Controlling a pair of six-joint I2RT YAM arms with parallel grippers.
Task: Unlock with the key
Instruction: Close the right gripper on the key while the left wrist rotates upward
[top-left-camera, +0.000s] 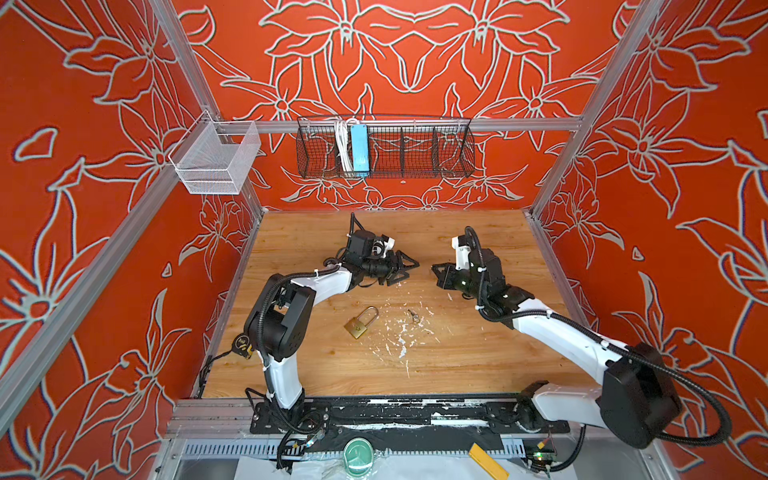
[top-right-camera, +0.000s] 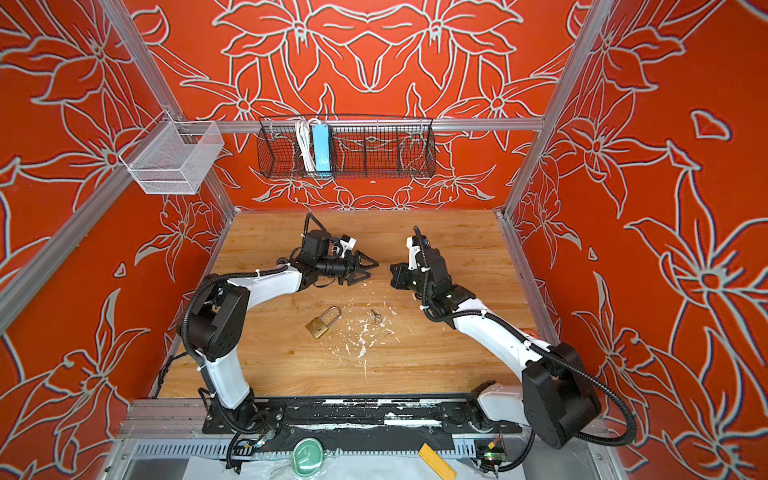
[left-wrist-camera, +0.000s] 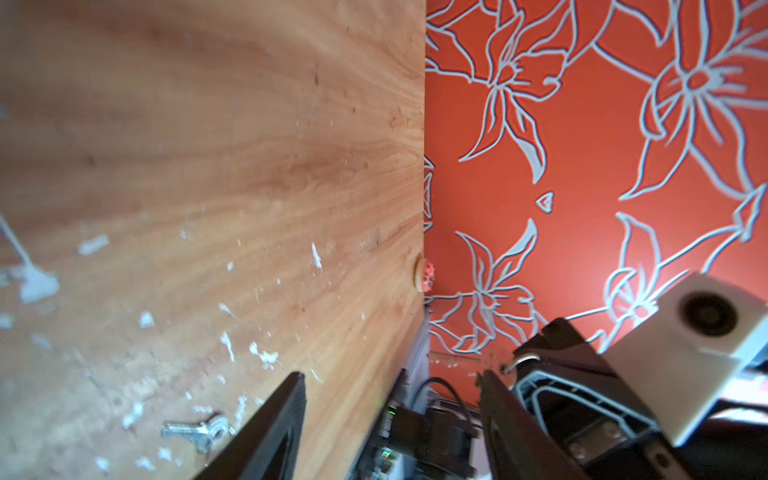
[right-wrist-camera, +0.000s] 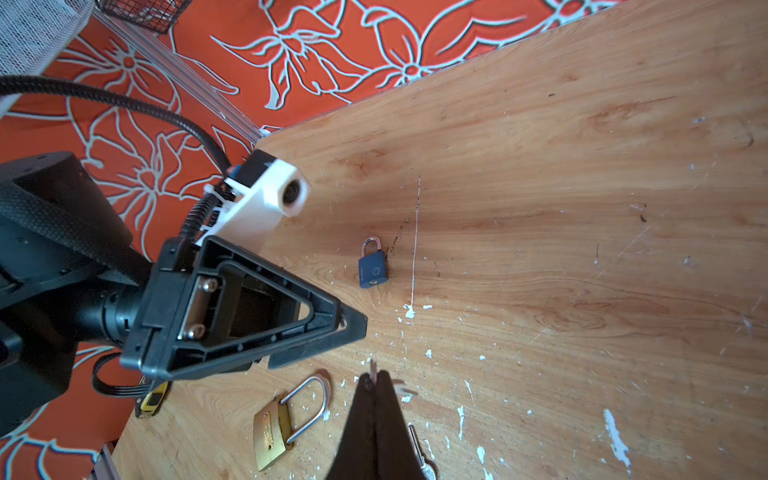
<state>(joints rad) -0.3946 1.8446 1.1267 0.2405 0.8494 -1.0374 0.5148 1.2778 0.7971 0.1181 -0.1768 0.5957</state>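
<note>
A brass padlock (top-left-camera: 360, 323) (top-right-camera: 320, 326) lies flat on the wooden table, its shackle pointing to the far right. A small silver key (top-left-camera: 412, 314) (top-right-camera: 376, 316) lies just right of it among white flecks. My left gripper (top-left-camera: 409, 271) (top-right-camera: 372, 271) hovers beyond both, open and empty. In the left wrist view the key (left-wrist-camera: 199, 430) lies beside one finger (left-wrist-camera: 282, 424). My right gripper (top-left-camera: 434, 268) (top-right-camera: 391, 269) faces it, shut. In the right wrist view its tips (right-wrist-camera: 376, 376) hang between the padlock (right-wrist-camera: 286, 415) and the key (right-wrist-camera: 419, 453).
A small blue padlock (right-wrist-camera: 373, 266) lies on the table under the left gripper, hidden in both top views. A black wire basket (top-left-camera: 384, 147) hangs on the back rail and a white mesh basket (top-left-camera: 216, 160) on the left rail. A yellow object (top-left-camera: 243, 345) sits at the table's left edge.
</note>
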